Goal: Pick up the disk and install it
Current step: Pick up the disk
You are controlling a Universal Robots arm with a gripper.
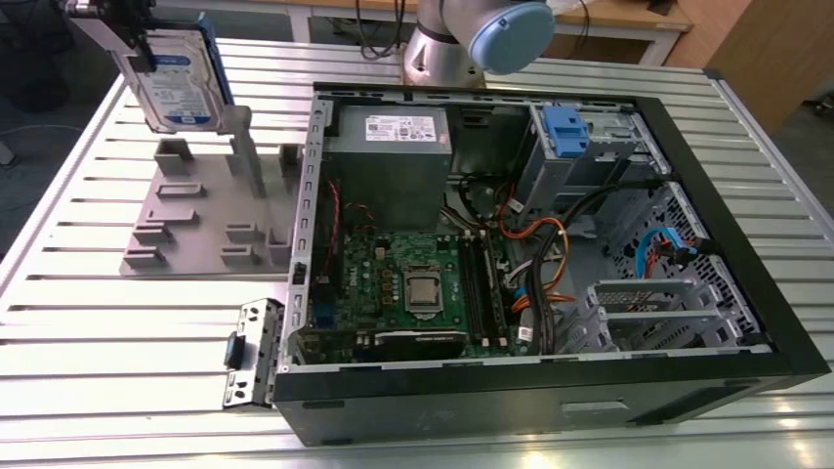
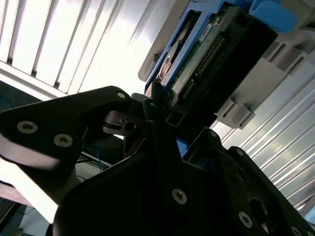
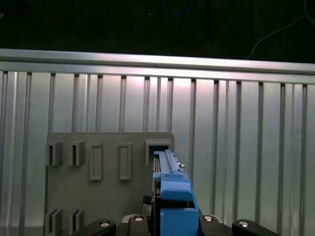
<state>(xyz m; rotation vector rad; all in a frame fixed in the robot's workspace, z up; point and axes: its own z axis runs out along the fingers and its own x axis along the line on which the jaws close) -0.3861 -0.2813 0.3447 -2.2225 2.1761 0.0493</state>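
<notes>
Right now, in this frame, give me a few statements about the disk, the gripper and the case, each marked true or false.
1. The gripper is clamped on the disk. True.
2. The disk sits in a bay inside the computer case. False: it is held up outside the case, above the grey holder.
3. The case lies open with its motherboard exposed. True.
4. The grey holder stands at the exterior view's right of the case. False: it stands at the exterior view's left of the case.
</notes>
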